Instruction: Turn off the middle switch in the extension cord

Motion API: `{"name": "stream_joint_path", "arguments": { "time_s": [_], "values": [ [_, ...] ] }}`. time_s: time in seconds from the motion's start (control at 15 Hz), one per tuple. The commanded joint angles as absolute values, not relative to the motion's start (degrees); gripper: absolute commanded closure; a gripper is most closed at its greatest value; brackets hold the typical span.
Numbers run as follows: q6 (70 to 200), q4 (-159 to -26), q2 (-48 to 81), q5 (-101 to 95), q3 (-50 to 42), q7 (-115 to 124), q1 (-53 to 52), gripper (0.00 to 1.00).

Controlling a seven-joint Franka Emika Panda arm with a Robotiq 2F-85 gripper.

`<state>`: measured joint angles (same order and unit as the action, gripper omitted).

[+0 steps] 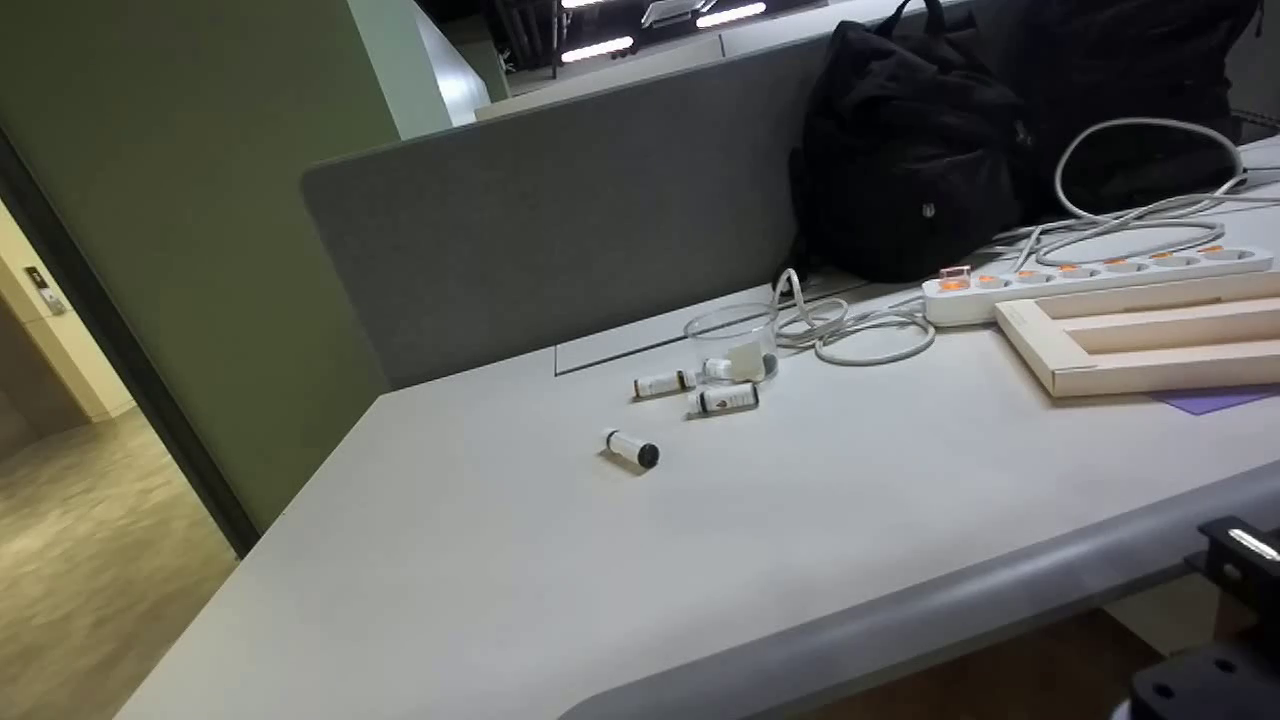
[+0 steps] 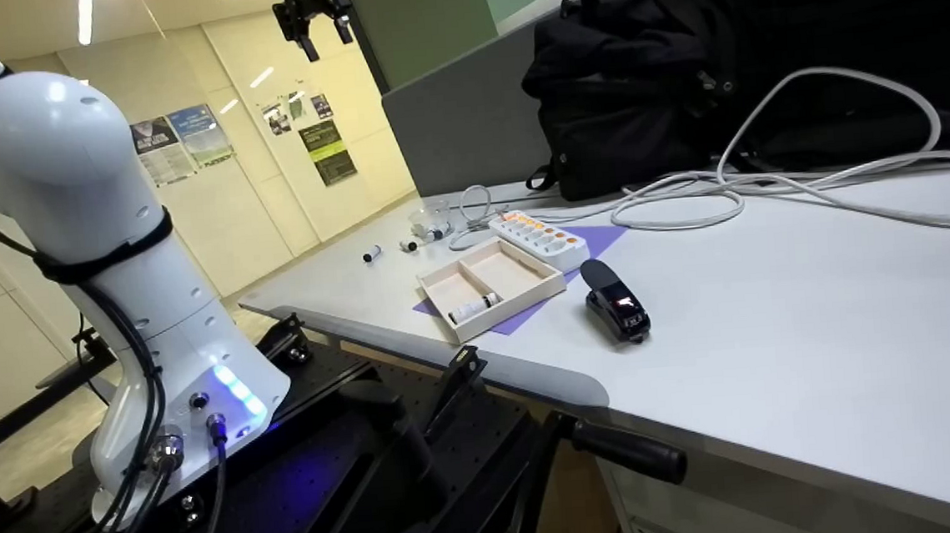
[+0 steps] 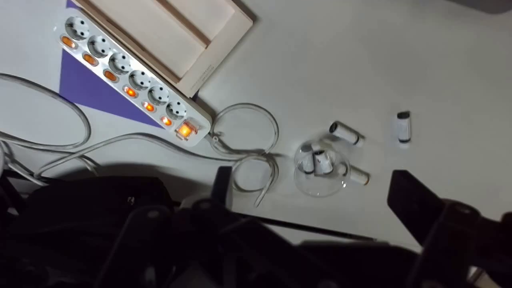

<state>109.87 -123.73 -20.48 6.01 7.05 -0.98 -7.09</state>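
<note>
The extension cord is a white power strip with a row of sockets and orange switches. It lies on the table in the wrist view and in both exterior views. In the wrist view a switch near the middle of the row glows. The switches from there to the large square end switch glow brightly; those toward the far end look dimmer. My gripper is open and empty, fingers wide apart. It hangs high above the table in an exterior view, apart from the strip.
A pale wooden frame lies beside the strip, over a purple sheet. A clear cup and small white cylinders lie near the cable loops. A black backpack and grey partition stand behind. A black stapler lies nearby.
</note>
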Motion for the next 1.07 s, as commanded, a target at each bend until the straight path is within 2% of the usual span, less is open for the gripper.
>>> {"name": "stream_joint_path", "arguments": {
  "time_s": [0.0,0.47,0.53,0.6,0.67,1.0],
  "values": [
    [119.27,-127.77,-19.97,11.02,2.63,-4.15,-5.71,0.0],
    [134.38,-126.68,-3.92,23.0,-8.31,-19.4,-0.72,0.0],
    [134.0,-125.05,-0.91,25.5,-9.0,-21.39,-0.05,0.0],
    [127.65,-122.64,1.17,30.73,-9.54,-24.48,0.37,0.0],
    [133.05,-128.22,-3.64,25.74,-7.61,-21.67,1.19,0.0],
    [129.39,-123.77,1.64,30.11,-7.46,-24.76,2.24,0.0]
  ]
}}
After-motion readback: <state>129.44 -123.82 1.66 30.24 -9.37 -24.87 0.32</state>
